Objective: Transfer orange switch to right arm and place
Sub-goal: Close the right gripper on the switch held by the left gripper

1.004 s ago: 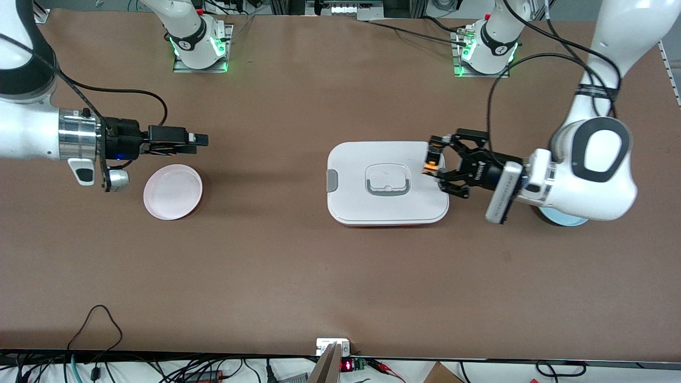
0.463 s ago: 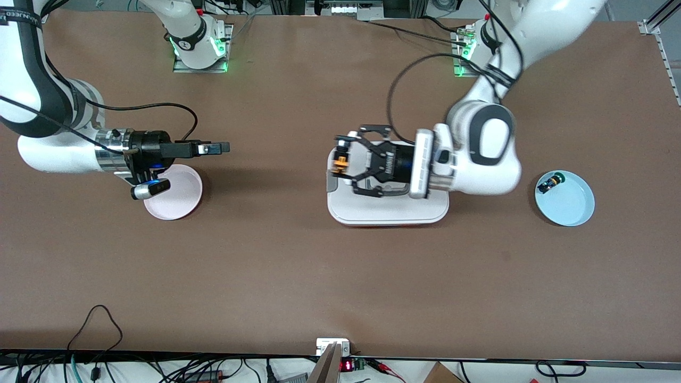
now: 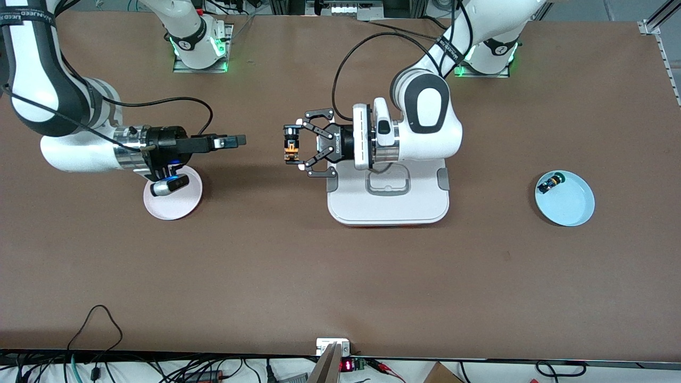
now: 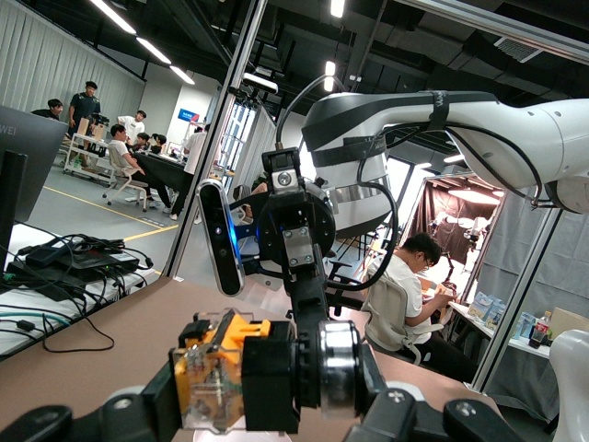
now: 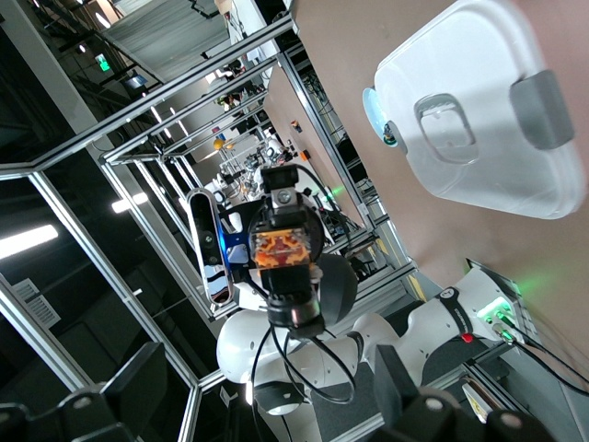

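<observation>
The left gripper (image 3: 291, 147) holds the orange switch (image 3: 290, 150) clenched above the worktop (image 3: 340, 276). The right gripper (image 3: 240, 140), jaws released, faces it. Light, rigid, slippery plastic: grasp its exposed block body.

White lettering is carried by a black strap (image 3: 446, 50) on the left arm (image 3: 425, 127) and by a second strap (image 3: 26, 18) on the right arm (image 3: 80, 154); neither is legible. Letters ending "WEI" are shown on a dark monitor (image 4: 18, 175).

Matt brown table (image 3: 266, 266) — glossy white plastic box (image 3: 388, 205); smooth pink plate (image 3: 183, 205), blue plate (image 3: 572, 210); right arm (image 3: 80, 154) wrist — polished metal.
</observation>
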Controlling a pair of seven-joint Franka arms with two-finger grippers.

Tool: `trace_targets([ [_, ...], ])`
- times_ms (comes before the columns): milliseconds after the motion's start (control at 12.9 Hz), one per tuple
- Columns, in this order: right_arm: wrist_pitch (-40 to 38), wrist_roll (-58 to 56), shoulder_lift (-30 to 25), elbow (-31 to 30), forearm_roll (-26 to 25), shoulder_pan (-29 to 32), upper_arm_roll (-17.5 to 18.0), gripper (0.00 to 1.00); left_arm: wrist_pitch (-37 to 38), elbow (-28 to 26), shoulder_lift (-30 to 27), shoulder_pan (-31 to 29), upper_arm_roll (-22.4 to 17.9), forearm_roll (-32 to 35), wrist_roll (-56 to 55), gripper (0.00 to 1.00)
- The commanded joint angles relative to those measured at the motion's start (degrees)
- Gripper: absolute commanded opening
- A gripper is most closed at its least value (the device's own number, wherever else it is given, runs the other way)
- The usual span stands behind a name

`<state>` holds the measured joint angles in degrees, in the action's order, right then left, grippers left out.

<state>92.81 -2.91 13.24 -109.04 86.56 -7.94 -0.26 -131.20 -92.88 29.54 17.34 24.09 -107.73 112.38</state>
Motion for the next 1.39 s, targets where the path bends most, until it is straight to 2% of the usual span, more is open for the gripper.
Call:
trace_targets([
  [0,1.1,1.1,-0.5,0.1,2.8,-0.6,0.8,1.0,-0.6,0.4,-1.0,0.1,-0.5,-1.9,1.7,0.22],
  [309,2.5,1.1,1.3,0.1,3.2,-3.7,0.8,1.0,-0.6,0.4,-1.0,0.1,-0.5,-1.8,1.7,0.22],
  [618,5.1,1.1,3.7,1.2,6.8,-6.6,0.8,1.0,-0.6,0.4,-1.1,0.1,-0.5,-1.8,1.6,0.22],
  [1313,6.0,1.6,7.3,6.5,9.0,-8.0,0.9,1.0,-0.6,0.4,-1.1,0.1,-0.5,-1.8,1.5,0.22],
])
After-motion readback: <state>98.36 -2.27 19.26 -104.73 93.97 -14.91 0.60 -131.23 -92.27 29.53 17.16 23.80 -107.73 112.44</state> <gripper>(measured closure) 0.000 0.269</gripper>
